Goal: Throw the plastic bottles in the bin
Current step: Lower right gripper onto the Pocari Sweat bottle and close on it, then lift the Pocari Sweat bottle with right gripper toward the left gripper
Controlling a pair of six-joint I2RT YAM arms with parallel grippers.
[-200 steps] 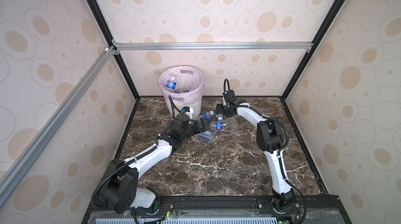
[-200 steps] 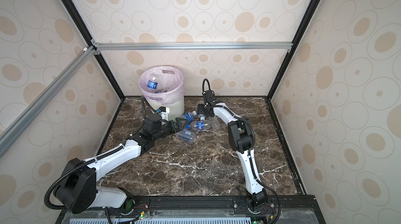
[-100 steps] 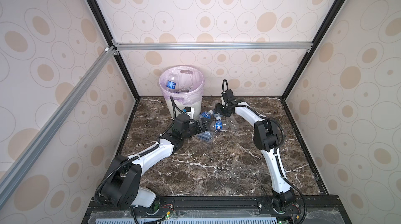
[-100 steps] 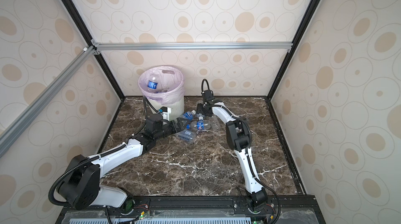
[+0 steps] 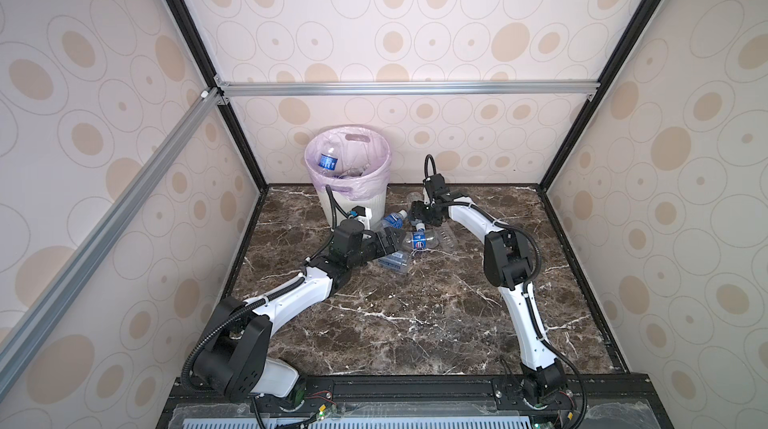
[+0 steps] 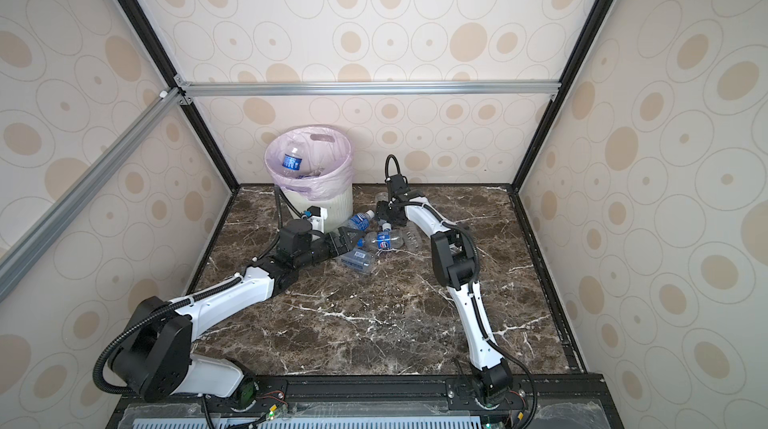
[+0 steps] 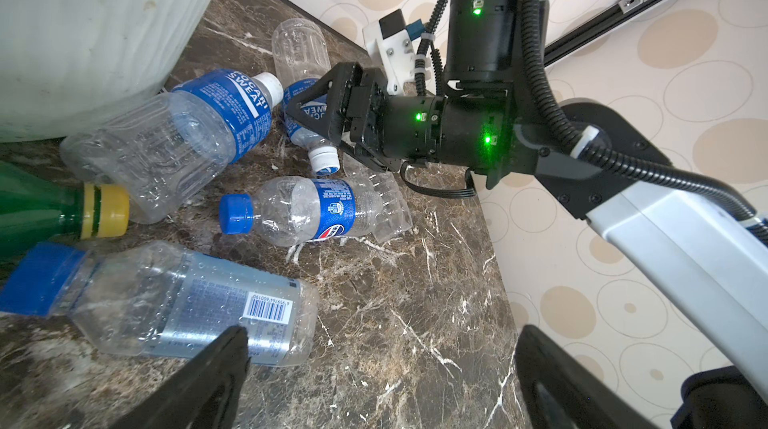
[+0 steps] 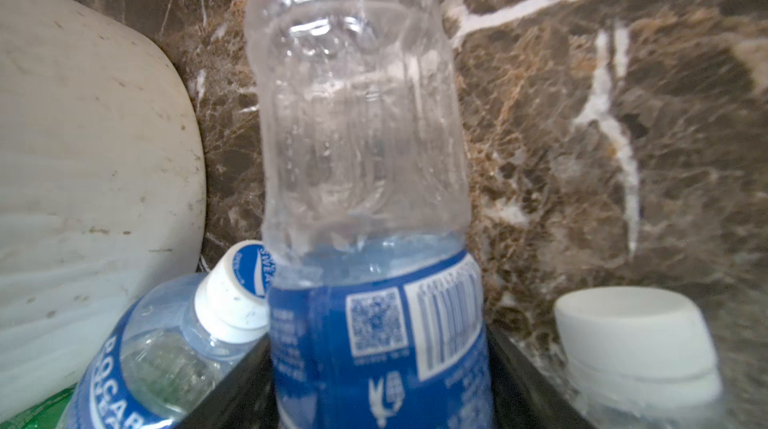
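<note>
The tabletop (image 5: pixel 415 323) is dark brown marble with white veins, closed in on the far, left and right edges. The walls (image 5: pixel 395 32) wear cream wallpaper printed with thin-lined ovals and tan spots. Black frame posts (image 5: pixel 183 15) rise from the two far corners. Silver aluminium rails (image 5: pixel 407 88) cross the back wall and slant along the left side. A black base rail (image 5: pixel 415 387) borders the near edge. Light falls soft and even.

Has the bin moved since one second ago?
No. In both top views the bin stands in the same spot, against the foot of the back wall.
</note>
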